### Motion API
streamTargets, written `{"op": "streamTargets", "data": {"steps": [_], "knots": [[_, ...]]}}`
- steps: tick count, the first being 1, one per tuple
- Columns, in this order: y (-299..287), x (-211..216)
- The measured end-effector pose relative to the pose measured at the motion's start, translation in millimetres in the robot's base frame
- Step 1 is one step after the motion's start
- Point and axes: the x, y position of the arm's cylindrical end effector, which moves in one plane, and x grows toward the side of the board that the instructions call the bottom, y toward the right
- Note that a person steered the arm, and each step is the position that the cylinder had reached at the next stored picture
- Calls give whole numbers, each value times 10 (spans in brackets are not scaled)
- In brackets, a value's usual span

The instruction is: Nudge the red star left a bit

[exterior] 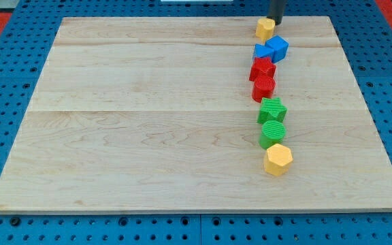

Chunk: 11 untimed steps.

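Observation:
The red star (263, 68) lies on the wooden board (148, 116), right of centre, in a column of blocks. It touches the blue blocks above it and a red cylinder (263, 88) below it. My tip (275, 21) is at the view's top, just right of a small yellow block (265, 28), well above the red star.
A blue cube (277, 48) and a second blue block (261, 52) sit above the red star. Below the red cylinder come a green star (272, 109), a green cylinder (273, 134) and a yellow hexagon (278, 159). Blue pegboard (19, 27) surrounds the board.

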Motion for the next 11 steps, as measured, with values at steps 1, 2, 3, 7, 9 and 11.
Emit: {"op": "streamTargets", "data": {"steps": [1, 2, 3, 7, 9, 11], "knots": [[31, 220], [895, 246], [1314, 590], [-197, 1302], [-648, 1564], [-1337, 1441]]}}
